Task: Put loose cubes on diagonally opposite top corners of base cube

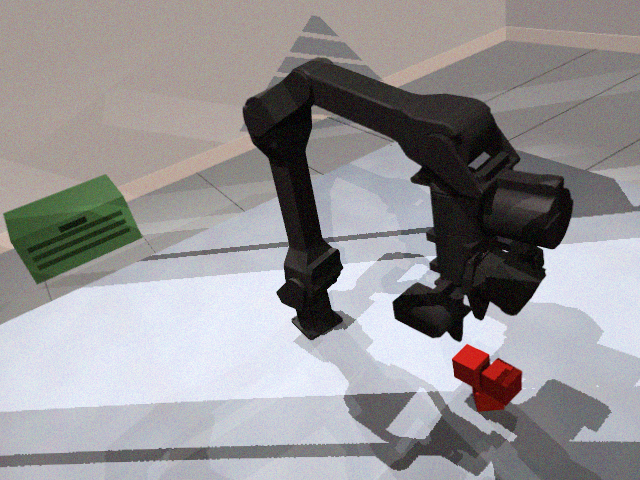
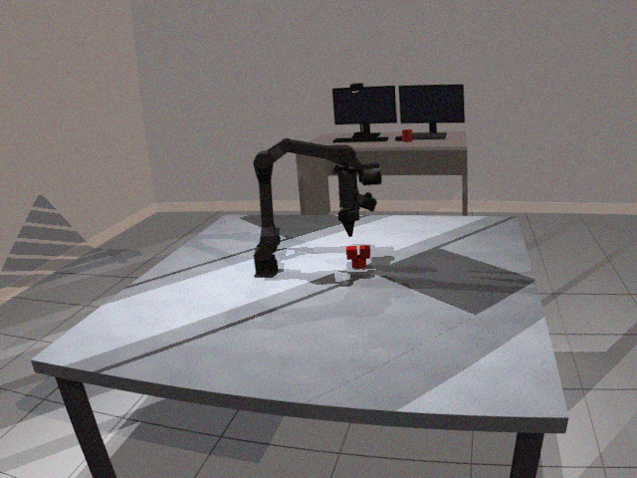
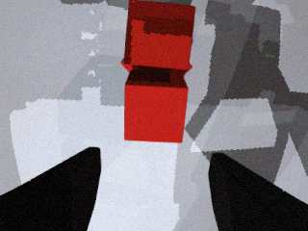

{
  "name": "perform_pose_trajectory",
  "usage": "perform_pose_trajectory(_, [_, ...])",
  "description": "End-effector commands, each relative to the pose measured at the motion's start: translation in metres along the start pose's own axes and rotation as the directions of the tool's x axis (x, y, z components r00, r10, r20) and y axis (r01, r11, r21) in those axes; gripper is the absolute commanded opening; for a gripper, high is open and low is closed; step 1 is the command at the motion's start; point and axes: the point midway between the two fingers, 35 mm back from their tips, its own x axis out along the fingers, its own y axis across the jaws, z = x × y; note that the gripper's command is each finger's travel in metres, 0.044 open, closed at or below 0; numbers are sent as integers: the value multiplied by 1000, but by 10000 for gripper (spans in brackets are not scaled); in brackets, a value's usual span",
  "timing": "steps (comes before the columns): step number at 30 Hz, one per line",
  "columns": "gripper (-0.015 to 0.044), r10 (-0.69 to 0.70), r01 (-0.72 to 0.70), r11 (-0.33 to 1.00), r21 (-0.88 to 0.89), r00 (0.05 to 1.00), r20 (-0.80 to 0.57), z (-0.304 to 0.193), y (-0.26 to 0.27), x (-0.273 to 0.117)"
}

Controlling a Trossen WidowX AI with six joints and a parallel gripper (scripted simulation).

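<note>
One loose cube (image 1: pixel 466 363) (image 2: pixel 351 253) (image 3: pixel 155 115) rests on the arm-side top corner of the base cube (image 1: pixel 487 402) (image 2: pixel 358 264) (image 3: pixel 188 67). The other loose cube (image 1: pixel 500 383) (image 2: pixel 365 251) (image 3: pixel 162 45) rests on the diagonally opposite top corner. All are red. Both upper cubes look level, and a narrow gap shows between them in the exterior view. The base cube is mostly hidden beneath them; its side corners peek out in the wrist view. My gripper (image 1: pixel 469 328) (image 2: pixel 350 234) (image 3: pixel 156 161) is open and empty, raised above the cubes and touching none.
The arm's foot (image 1: pixel 316 326) (image 2: pixel 266 266) stands on the table (image 1: pixel 129 351) (image 2: pixel 288 355), to the left of the cubes in the top and exterior views. A green box (image 1: pixel 72 229) is at the left in the top view. A desk (image 2: pixel 401 160) with monitors stands behind.
</note>
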Motion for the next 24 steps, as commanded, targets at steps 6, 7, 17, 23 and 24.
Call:
perform_pose_trajectory(6, [284,0,0,1000,0,1000,3,0,0,-7])
perform_pose_trajectory(7, [310,0,0,1000,0,1000,1,0,0,-8])
perform_pose_trajectory(17, [400,1,-1,1000,-3,1000,1,1,9,-12])
perform_pose_trajectory(23, [400,13,-13,1000,-9,1000,8,2,90,-15])
perform_pose_trajectory(24, [400,13,-13,1000,-5,1000,4,-1,104,-15])
